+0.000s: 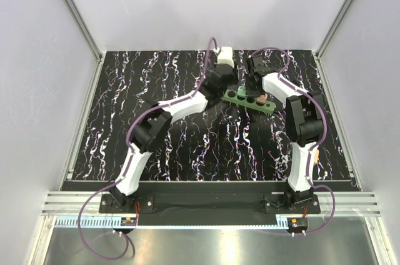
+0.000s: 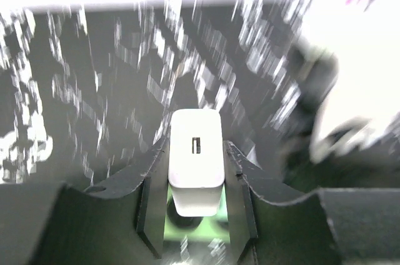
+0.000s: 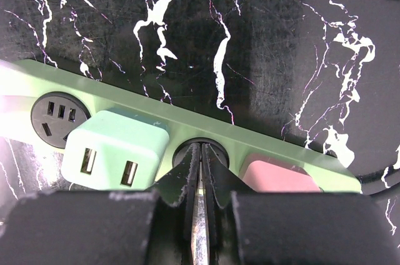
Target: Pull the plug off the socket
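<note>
Left fingers (image 2: 152, 184) pinch the white plug (image 2: 195, 159) by its sides, likely to lift it off the green socket (image 3: 178, 130) lying right of centre on the bench (image 1: 206, 146), while right fingers (image 3: 187, 180), pressed together, bear down on it as an anchor.

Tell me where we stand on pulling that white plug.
Looks nearly done: the left claw grips the white plug, and the end socket of the green strip sits empty. The right claw rests shut on the strip. Left: carry the plug clear.
</note>
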`<state>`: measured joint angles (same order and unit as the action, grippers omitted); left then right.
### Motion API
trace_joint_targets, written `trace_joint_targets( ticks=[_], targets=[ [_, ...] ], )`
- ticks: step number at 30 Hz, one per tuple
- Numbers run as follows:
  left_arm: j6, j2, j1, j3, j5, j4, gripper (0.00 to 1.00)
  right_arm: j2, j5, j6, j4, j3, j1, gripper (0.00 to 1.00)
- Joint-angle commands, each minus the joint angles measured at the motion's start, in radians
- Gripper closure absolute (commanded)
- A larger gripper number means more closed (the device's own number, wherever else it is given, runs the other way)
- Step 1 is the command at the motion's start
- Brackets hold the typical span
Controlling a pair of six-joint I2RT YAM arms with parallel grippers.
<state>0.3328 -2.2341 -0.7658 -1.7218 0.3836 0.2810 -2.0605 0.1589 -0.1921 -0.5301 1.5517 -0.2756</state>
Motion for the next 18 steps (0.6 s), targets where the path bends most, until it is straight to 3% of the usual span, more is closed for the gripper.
trace_joint_targets(
  ticks=[1, 2, 11, 16, 18],
  targets=[
    [0.077, 0.175, 0.028, -0.033, 0.014, 0.268, 1.00, -0.090, -0.048, 0.003, -0.174, -0.065, -0.013, 0.89],
    [0.043, 0.182, 0.023, -0.015, 0.002, 0.341, 1.00, -0.089, -0.050, 0.003, -0.174, -0.065, -0.013, 0.89],
    [-0.193, 0.304, 0.010, 0.089, 0.172, 0.322, 1.00, -0.087, -0.045, -0.004, -0.171, -0.068, -0.013, 0.88],
    [-0.077, 0.476, 0.081, 0.259, 0.069, 0.245, 1.00, -0.084, -0.032, -0.018, -0.160, -0.073, -0.013, 0.83],
    [-0.019, 0.528, 0.120, 0.316, -0.044, 0.182, 1.00, -0.082, -0.029, -0.021, -0.156, -0.073, -0.013, 0.82]
  ],
)
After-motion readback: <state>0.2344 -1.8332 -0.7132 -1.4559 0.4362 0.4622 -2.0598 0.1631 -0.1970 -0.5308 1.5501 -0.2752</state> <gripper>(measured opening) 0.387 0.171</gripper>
